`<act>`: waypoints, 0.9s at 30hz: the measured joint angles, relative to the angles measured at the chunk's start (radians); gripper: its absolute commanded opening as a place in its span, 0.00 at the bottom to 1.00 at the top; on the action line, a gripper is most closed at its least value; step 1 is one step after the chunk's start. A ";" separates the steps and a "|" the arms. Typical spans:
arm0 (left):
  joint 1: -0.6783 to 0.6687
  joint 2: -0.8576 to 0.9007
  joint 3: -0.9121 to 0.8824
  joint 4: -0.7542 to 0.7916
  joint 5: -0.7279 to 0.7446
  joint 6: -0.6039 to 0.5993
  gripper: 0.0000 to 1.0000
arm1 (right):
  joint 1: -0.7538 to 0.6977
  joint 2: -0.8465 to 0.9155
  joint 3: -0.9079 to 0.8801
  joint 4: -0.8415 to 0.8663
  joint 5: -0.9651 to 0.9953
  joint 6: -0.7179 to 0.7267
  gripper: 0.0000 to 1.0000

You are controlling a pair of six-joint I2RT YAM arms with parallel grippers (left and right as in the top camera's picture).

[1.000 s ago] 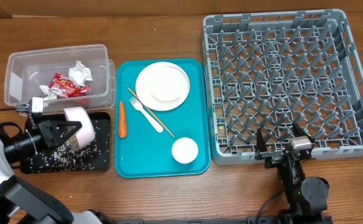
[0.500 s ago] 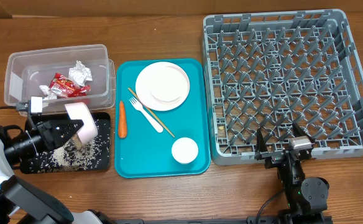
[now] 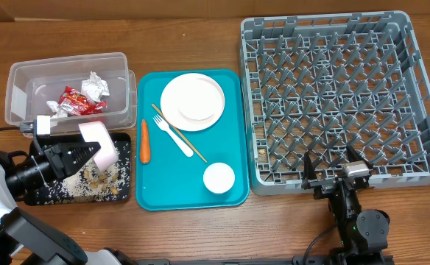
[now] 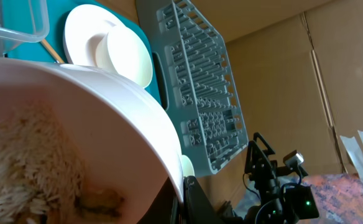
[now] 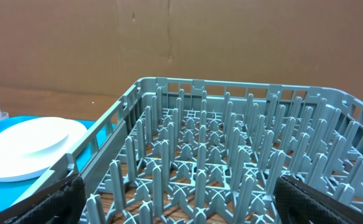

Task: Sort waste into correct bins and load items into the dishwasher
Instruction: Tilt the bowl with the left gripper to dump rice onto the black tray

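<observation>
We find the left tool clenched on the rim of the pale-pink bowl, which is tipped over the black tray. Rice and nut scraps lie on the tray, and some rice clings inside the bowl. The right tool stands released and holds nothing, at the near edge of the grey dish rack on the worktop.

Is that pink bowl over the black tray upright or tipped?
Tipped: the bowl is turned on its side above the black tray, rice scattered beneath; some rice is inside.
</observation>
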 measured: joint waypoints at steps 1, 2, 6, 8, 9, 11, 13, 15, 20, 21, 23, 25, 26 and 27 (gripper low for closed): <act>0.000 0.000 -0.001 -0.002 0.000 0.000 0.04 | 0.000 0.000 0.000 0.000 0.000 0.001 1.00; 0.000 0.000 -0.001 -0.002 0.000 0.000 0.04 | 0.000 0.000 0.000 0.000 0.000 0.001 1.00; 0.000 -0.001 -0.001 0.000 0.000 0.003 0.04 | 0.000 0.000 0.000 0.000 0.000 0.000 1.00; 0.000 -0.001 -0.001 0.000 0.001 0.003 0.04 | 0.000 0.000 0.000 0.000 0.000 0.001 1.00; 0.000 -0.002 -0.002 0.017 0.002 0.002 0.04 | 0.000 0.000 0.000 0.000 0.000 0.000 1.00; 0.001 -0.002 -0.002 0.061 0.005 -0.018 0.04 | 0.000 0.000 0.000 0.000 0.000 0.001 1.00; 0.002 -0.002 -0.003 0.080 0.008 -0.048 0.04 | 0.000 0.000 0.000 0.000 0.000 0.001 1.00; 0.002 -0.002 -0.003 0.080 0.014 -0.070 0.04 | 0.000 0.000 0.000 0.000 0.000 0.001 1.00; 0.010 -0.002 -0.004 0.187 0.011 -0.138 0.04 | 0.000 0.000 0.000 0.000 0.000 0.000 1.00; 0.014 -0.002 -0.004 0.190 0.011 -0.161 0.04 | 0.000 0.000 0.000 0.000 0.000 0.000 1.00; 0.020 -0.002 -0.005 0.178 0.010 -0.184 0.04 | 0.000 0.000 0.000 0.001 0.000 0.001 1.00; 0.020 -0.002 -0.005 0.192 0.008 -0.193 0.04 | 0.000 0.000 0.000 0.000 0.000 0.001 1.00; 0.020 -0.002 -0.005 0.193 0.007 -0.201 0.04 | 0.000 0.000 0.000 0.000 0.000 0.001 1.00; 0.020 -0.002 -0.005 0.187 0.007 -0.208 0.04 | 0.000 0.000 0.000 0.001 0.000 0.000 1.00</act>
